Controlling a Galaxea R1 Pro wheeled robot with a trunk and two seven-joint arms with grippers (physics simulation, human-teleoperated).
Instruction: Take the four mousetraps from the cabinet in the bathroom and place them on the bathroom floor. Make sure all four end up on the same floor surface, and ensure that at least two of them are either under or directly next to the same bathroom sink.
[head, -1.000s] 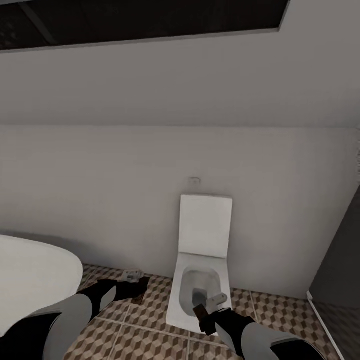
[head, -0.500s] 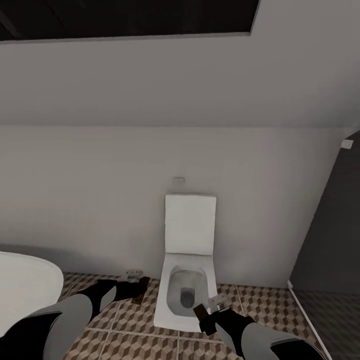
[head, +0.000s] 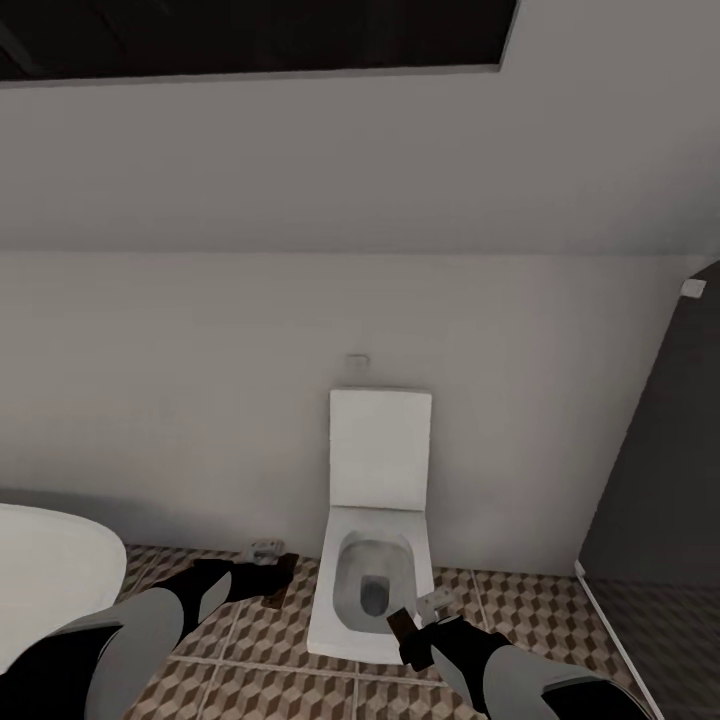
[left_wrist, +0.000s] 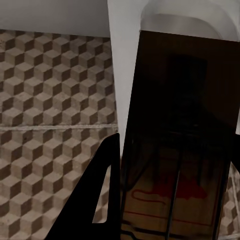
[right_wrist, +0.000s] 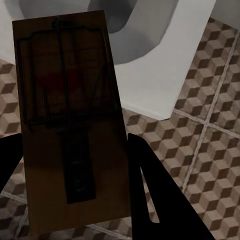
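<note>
Each tool grips a mousetrap above the bathroom floor (head: 300, 640) before the white toilet (head: 372, 590): the left tool (head: 268, 578) clamps one mousetrap (left_wrist: 175, 150), its wire side with the red print facing the wrist camera in dim light, and the right tool (head: 420, 625) clamps another mousetrap (right_wrist: 67, 125).

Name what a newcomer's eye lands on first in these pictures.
The open white toilet stands against the far wall, on the cube-patterned floor. Each gripper holds a mousetrap: the left gripper beside the bathtub, the right gripper by the toilet's front.
</note>
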